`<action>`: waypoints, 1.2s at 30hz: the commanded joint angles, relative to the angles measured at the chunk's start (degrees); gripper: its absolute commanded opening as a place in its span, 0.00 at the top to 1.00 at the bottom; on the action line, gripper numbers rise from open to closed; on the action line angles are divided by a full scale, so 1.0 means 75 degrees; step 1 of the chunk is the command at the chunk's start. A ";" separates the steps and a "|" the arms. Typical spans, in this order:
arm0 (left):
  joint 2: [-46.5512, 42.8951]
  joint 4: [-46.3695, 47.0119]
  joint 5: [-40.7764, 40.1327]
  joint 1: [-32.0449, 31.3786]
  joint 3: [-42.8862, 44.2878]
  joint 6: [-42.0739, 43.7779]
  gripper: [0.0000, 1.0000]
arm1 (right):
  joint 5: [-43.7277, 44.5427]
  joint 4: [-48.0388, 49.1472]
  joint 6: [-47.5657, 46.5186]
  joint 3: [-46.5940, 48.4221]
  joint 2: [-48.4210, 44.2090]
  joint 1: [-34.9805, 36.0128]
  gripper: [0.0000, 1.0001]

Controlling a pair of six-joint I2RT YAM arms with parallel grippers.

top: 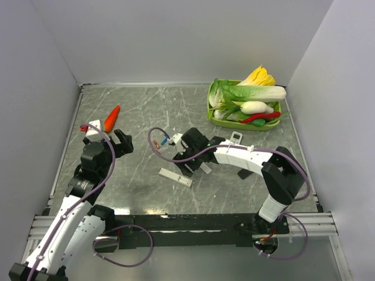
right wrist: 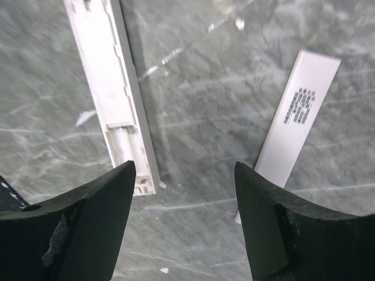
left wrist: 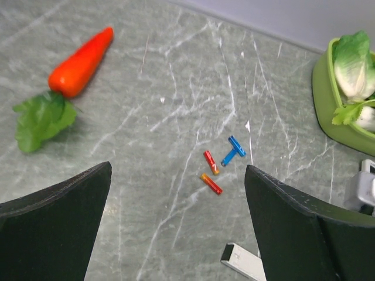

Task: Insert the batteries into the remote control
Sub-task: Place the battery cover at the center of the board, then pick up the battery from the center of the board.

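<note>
The slim white remote control lies flat near the table's middle; the right wrist view shows it back side up, its battery compartment uncovered and empty. Its white back cover, with a printed label, lies apart to the right. My right gripper hovers open over bare table between the two, holding nothing. Two red-orange batteries lie side by side beside two blue ones touching in a T shape. My left gripper stands wide open and empty, left of the batteries.
A toy carrot lies at the back left. A green tray of toy vegetables stands at the back right. A small white object sits behind the right arm. Grey walls enclose the table.
</note>
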 commanded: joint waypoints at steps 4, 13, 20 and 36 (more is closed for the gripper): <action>0.0859 -0.0750 0.0316 0.0025 0.0294 -0.1534 0.01 | -0.0190 0.0646 0.0204 0.0967 -0.0129 -0.0023 0.25; 0.0193 -0.1395 0.0656 0.0025 0.0236 -0.2462 0.01 | 0.0045 0.1009 0.0755 0.2606 0.1569 -0.0023 0.42; -0.0323 -0.1981 0.0714 0.0025 0.0306 -0.2660 0.01 | 0.0138 0.0834 0.0732 0.3756 0.2801 0.0117 0.46; -0.0546 -0.2263 0.0972 0.0025 0.0365 -0.2626 0.01 | 0.0501 0.0505 0.0556 0.5198 0.4419 0.0445 0.48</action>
